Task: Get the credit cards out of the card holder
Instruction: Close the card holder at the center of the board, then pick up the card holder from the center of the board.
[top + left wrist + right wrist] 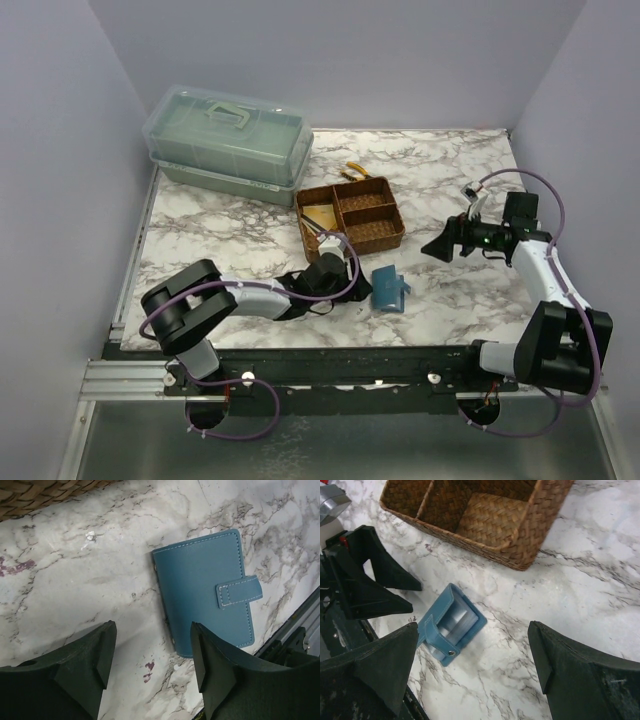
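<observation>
Marble tabletop (220, 225), one lidded green box (228, 140) at back, one three-compartment woven tray (385, 238) holding one yellowish card (320, 213), left pincer (152, 637) and right pincer (472, 630) both open, empty, one blue card holder (202, 592) lying on tabletop just beyond left pincer, one pliers (357, 172) behind tray

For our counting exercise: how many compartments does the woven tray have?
3. The woven tray has a long compartment at left, a far small compartment and a near small compartment at right.
</observation>
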`<action>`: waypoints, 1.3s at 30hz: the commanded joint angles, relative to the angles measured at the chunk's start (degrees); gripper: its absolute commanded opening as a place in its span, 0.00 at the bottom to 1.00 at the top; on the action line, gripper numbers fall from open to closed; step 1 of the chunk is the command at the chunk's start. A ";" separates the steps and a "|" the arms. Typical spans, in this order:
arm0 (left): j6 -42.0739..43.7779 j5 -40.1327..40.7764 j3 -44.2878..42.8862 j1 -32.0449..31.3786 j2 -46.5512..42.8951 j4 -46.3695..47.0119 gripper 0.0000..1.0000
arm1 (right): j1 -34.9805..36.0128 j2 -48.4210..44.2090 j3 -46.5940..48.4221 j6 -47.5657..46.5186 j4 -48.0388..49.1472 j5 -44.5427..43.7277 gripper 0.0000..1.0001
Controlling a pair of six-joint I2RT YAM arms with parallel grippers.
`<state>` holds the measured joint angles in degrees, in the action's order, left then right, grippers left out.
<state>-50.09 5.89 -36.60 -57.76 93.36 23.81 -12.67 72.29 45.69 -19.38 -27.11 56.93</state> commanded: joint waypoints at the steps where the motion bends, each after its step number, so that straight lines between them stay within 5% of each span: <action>1: -2.07 -0.30 -3.21 0.12 3.11 -0.36 0.66 | 4.49 3.77 2.99 -4.26 -4.02 2.59 0.98; 14: -2.47 -2.89 -9.97 0.08 11.34 -3.03 0.58 | 14.15 15.91 5.54 -3.02 -4.34 -0.06 0.90; 29: -3.94 -3.85 -11.19 -0.35 13.34 -2.90 0.58 | 16.69 24.55 7.07 1.36 -1.87 -1.01 0.74; 39: -4.41 -3.79 -10.91 -0.60 12.92 -2.41 0.58 | 17.47 26.92 7.65 2.04 -1.69 -1.95 0.49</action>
<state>-54.06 3.46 -47.92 -57.76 104.60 24.34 4.23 97.54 52.23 -17.47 -29.23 56.14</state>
